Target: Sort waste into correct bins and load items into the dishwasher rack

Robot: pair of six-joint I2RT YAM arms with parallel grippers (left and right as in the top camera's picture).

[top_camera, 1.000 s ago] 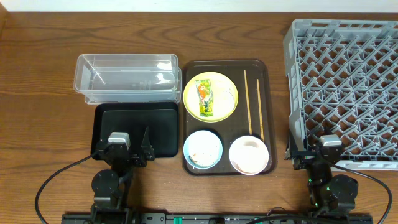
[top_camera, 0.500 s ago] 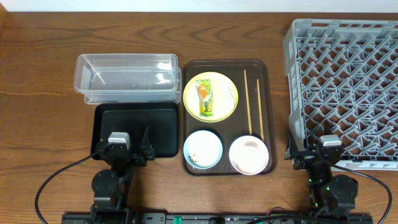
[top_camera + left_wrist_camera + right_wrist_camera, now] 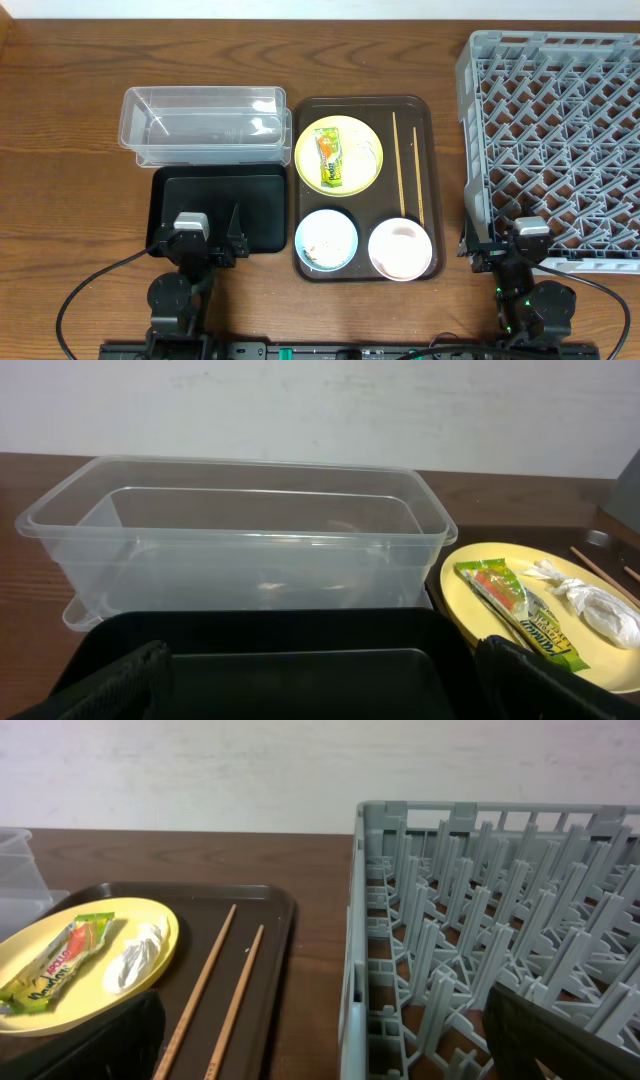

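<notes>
- Spread wide, both pairs of jaws are gripping nothing.
- Snack wrapper (image 3: 331,160) and white scrap (image 3: 362,150) are lying on the yellow plate (image 3: 345,125), far-left on the brown tray (image 3: 375,205).
- Chopsticks (image 3: 398,170) are lying along its right side, blue bowl (image 3: 326,240) and white bowl (image 3: 400,248) at its near edge.
- Left gripper (image 3: 328,685) is hovering over the black container (image 3: 260,200) left of the tray, right gripper (image 3: 320,1045) by the grey rack (image 3: 560,130) on its right.

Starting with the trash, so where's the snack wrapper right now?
In the overhead view the snack wrapper lies on the pale-yellow plate at the far end of the brown tray, just left of the crumpled white scrap.
</notes>
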